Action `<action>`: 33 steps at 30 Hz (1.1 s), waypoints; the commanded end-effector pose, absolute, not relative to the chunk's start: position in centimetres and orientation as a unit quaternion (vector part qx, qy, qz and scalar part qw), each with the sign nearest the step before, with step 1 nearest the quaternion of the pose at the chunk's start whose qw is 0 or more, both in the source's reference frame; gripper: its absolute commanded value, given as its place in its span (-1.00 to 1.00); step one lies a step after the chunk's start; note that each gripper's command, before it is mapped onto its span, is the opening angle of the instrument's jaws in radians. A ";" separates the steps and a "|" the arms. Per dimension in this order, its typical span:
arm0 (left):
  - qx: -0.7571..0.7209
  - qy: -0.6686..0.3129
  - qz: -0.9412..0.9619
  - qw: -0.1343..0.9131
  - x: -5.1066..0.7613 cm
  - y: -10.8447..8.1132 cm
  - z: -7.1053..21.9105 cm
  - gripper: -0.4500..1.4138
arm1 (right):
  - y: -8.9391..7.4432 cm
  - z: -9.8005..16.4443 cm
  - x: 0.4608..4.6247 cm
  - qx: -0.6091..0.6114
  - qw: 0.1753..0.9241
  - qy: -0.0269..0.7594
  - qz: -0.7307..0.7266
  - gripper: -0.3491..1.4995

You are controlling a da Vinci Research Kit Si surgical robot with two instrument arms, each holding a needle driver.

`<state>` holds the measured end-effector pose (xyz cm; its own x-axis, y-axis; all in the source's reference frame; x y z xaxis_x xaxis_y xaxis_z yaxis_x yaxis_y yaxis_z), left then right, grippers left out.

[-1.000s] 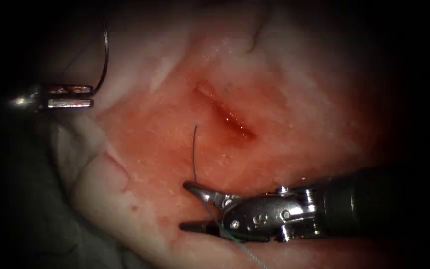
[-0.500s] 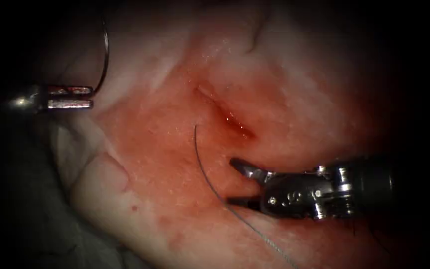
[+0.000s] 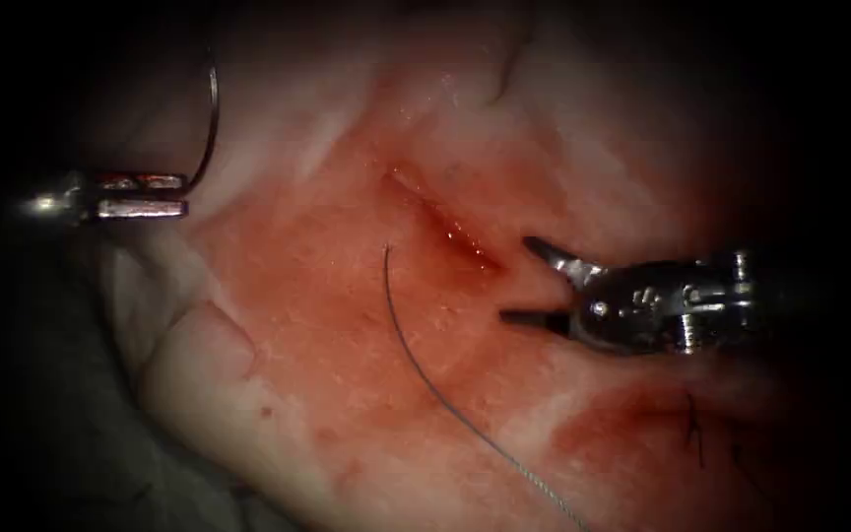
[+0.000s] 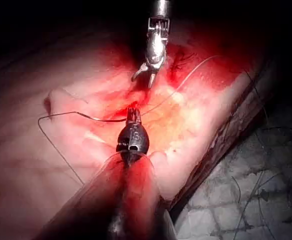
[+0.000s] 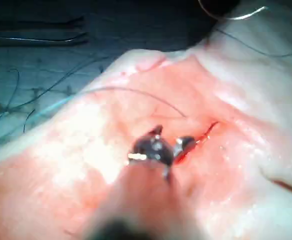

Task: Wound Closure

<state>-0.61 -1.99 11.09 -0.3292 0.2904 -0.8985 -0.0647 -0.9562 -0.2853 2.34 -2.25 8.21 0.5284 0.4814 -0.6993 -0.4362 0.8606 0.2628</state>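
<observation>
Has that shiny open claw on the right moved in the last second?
Yes. The right tool, jaws open and empty, has gone up and to the right, from below the cut to beside its lower end, leaving the thread lying on the tissue.

**Setting: surgical training bench, lab**

Slab of tissue [image 4: 196, 130] with a cut side wall, lying on a pale woven cloth [image 4: 256, 200] beside the left tool [image 4: 132, 116]. Loose thread ends [image 5: 31, 95] scattered on the cloth beyond the right tool [image 5: 168, 142]. Spare metal instruments [image 5: 36, 37] laid flat on the bench, well past that tool. Two thin-shafted robotic needle drivers over one short cut [image 3: 445, 227]. Older stitches [image 3: 693, 429] in the tissue just below the right tool.
</observation>
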 end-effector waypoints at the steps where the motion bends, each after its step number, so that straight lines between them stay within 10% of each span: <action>1: -0.569 -0.100 0.809 0.110 -0.66 -2.0 11.1 -1.00 | -2.2 8.3 2.37 0.049 0.859 0.420 0.288 0.54; 33: -0.568 -0.100 0.810 0.108 -0.67 -2.0 11.2 -1.00 | -1.8 9.6 2.99 0.132 0.729 0.513 0.434 0.16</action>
<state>-0.62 -2.00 11.12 -0.3320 0.2867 -0.8987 -0.0620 -0.9573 -0.2825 2.92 -1.71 9.51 0.0971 0.7684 -0.6325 -0.5008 0.5869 0.6362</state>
